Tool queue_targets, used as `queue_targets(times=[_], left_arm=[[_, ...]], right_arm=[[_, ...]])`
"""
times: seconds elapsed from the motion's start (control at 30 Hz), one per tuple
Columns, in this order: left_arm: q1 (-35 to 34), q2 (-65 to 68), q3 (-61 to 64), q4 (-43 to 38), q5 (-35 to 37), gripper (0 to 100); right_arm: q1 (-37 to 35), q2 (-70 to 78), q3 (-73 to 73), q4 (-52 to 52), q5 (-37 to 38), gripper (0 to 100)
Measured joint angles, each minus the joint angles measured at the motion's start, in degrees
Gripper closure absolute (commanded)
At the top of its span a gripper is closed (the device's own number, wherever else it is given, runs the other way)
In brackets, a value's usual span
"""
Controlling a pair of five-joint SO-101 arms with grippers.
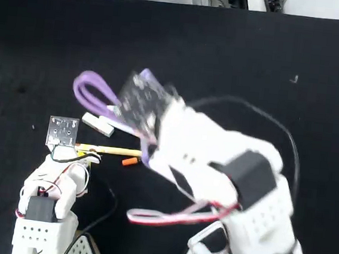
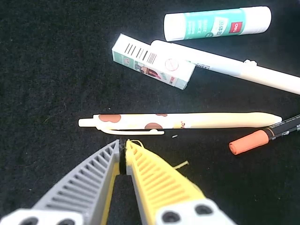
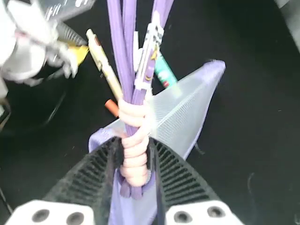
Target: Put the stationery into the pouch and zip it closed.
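Your right gripper (image 3: 133, 143) clamps the purple mesh pouch (image 3: 183, 112); open the closed, empty left gripper (image 2: 123, 145) before taking the cream patterned pen (image 2: 187, 120).

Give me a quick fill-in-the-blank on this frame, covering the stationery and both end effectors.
1. The right end effector is shut on the ___ pouch.
2. The marker has an ___ cap.
3. The left end effector, shut, holds ___.
4. The glue stick lies on the ___, outside the pouch.
Missing words: purple; orange; nothing; table.
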Motion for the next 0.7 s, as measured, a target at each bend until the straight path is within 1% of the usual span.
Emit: queue_targets(times=[0.2,0.27,0.37,0.5,0.7], left_arm=[[0.0,0.0,0.0,0.0,0.0,97],[0.0,0.0,0.0,0.0,0.0,97],[0.0,0.0,0.0,0.0,0.0,97],[0.0,0.0,0.0,0.0,0.0,97],[0.0,0.0,0.0,0.0,0.0,97]], right_arm=[[0.53,-16.0,20.92,-2.11,0.79,98.8],[2.99,-21.36,27.25,-4.75,1.58,98.8],[6.51,-27.34,35.34,-10.55,5.1,98.8],[8.0,-29.63,43.43,-19.96,6.95,98.8],[8.0,-28.4,50.11,-35.16,7.12,98.8]])
